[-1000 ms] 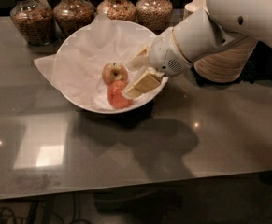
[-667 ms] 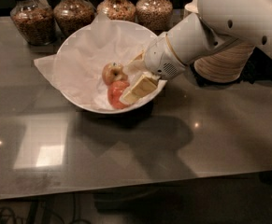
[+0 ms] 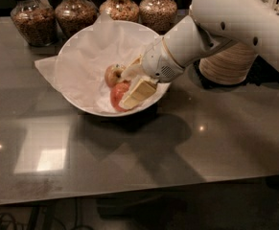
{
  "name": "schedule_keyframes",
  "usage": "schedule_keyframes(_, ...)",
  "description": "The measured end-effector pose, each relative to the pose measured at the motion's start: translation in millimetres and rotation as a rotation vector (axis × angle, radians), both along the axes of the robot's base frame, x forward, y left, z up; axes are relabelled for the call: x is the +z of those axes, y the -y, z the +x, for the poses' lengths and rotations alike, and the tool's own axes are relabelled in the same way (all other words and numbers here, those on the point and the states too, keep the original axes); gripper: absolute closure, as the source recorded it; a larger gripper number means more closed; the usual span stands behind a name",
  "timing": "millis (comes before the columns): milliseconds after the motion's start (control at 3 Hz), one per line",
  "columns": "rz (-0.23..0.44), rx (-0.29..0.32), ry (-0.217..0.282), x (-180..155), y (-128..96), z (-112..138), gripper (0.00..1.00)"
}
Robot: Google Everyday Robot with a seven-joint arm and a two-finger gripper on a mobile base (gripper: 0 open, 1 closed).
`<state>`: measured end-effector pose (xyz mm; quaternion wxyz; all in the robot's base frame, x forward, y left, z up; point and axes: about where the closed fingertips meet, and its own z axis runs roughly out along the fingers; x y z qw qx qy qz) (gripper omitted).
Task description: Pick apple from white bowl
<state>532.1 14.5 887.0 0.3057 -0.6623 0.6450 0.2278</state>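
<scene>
The white bowl (image 3: 76,56), lined with crumpled white paper, stands on the grey table. In it lie the red-orange apple (image 3: 116,95) and, just behind it, a yellowish apple with a red blush (image 3: 112,74). My gripper (image 3: 123,90) reaches into the bowl from the right. Its cream fingers (image 3: 138,94) are spread apart, one lying over the red apple's right side and the other up by the yellowish apple. The red apple rests on the paper, partly hidden by the lower finger.
Several glass jars of grain (image 3: 31,19) stand in a row behind the bowl. A stack of off-white paper bowls (image 3: 230,63) stands at the right, under my arm. The table's front edge runs along the bottom.
My gripper has moved a little to the left and deeper into the bowl, closing in on the red apple. The apples have not moved.
</scene>
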Motion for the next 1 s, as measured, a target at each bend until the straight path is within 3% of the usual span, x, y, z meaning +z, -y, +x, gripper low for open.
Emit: schedule_keyframes(1000,-0.031,0.005,-0.041,-25,-4,8,0.40)
